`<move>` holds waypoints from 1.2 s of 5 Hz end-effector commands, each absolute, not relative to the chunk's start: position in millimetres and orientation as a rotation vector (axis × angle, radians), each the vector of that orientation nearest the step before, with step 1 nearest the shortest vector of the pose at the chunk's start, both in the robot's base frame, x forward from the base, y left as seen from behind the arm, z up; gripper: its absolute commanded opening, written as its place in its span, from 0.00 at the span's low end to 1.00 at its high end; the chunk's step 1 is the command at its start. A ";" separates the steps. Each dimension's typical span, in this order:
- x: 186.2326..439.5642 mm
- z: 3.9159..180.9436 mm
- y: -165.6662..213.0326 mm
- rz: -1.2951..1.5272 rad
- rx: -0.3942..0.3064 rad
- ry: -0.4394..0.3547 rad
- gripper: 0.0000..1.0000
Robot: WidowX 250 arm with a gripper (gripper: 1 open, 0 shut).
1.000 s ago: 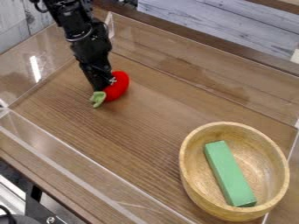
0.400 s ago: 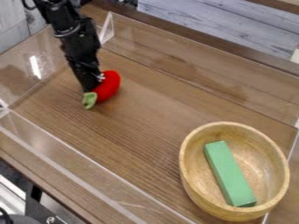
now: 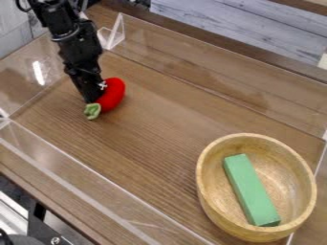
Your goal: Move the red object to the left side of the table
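The black tool [image 3: 92, 94] points straight down on the small red toy fruit [image 3: 111, 92], hiding its left half; whether its jaws still clench the fruit cannot be told. The fruit rests on the brown wood-grain counter [image 3: 166, 105], far left. The round light-wood bowl [image 3: 211, 191] holds a green rectangular block [image 3: 250, 189].

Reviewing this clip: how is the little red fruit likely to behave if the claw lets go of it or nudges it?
The red fruit looks rounded, so it would probably roll or wobble on the flat table. Its glossy skin suggests that it may slip under the claw. It seems small and soft, likely light.
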State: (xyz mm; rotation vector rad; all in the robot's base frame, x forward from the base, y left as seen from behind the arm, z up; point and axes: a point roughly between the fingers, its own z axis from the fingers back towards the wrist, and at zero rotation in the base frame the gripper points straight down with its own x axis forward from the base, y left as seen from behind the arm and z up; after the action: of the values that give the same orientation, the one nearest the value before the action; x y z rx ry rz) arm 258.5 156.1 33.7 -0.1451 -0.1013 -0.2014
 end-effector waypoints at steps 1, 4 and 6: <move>259.8 35.1 150.3 -0.207 -0.147 -0.100 1.00; 266.8 53.8 173.8 -0.069 -0.161 -0.104 1.00; 276.5 76.5 192.2 -0.034 -0.169 -0.115 1.00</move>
State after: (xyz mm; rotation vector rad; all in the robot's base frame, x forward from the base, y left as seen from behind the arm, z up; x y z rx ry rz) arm 273.1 183.7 62.2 -0.2050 -0.0766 -0.0396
